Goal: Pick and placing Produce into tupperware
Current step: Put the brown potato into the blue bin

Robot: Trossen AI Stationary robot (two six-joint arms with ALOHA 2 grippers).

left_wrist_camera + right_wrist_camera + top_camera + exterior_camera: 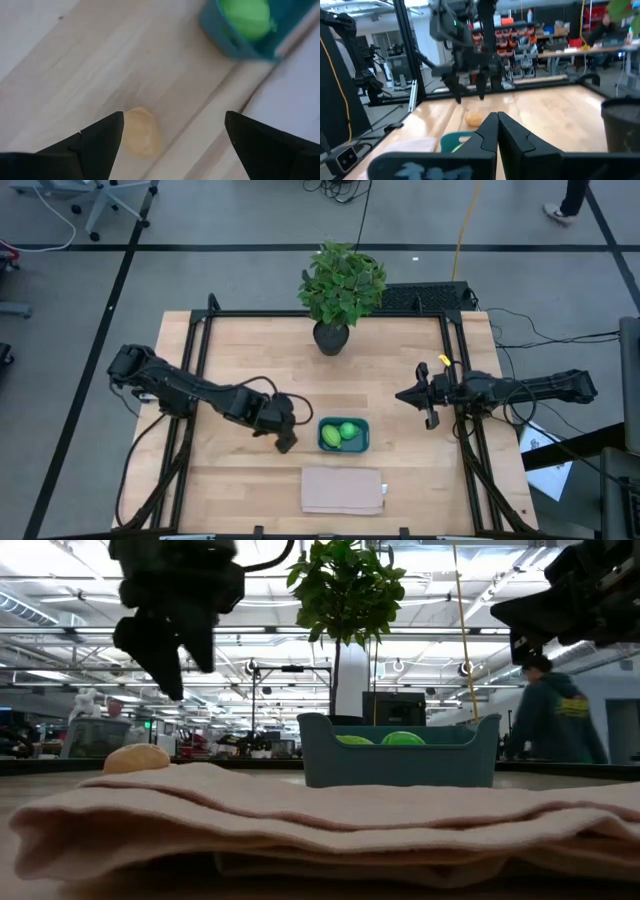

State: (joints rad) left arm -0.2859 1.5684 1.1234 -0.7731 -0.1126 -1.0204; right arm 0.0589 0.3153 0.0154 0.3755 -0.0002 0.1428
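Note:
The tan-orange egg-like piece [141, 131] lies on the bare wood, to the left of the teal tupperware [360, 442]. The low view shows the tan piece [137, 758] resting on the table. My left gripper [172, 120] hangs open above it, fingers on either side and clear of it. In the high view my left gripper [283, 435] hides the piece. The yellow-green oblong fruit [329, 437] and the bright green ball [347, 430] sit inside the tupperware [400, 765]. My right gripper [425, 396] waits shut, raised over the table's right side.
A folded beige cloth [342, 490] lies just near of the tupperware, by the table's near edge. A leafy potted plant [338, 290] stands at the far edge, middle. Bare wood stretches between the plant and the tupperware. A person [550, 720] stands in the room beyond.

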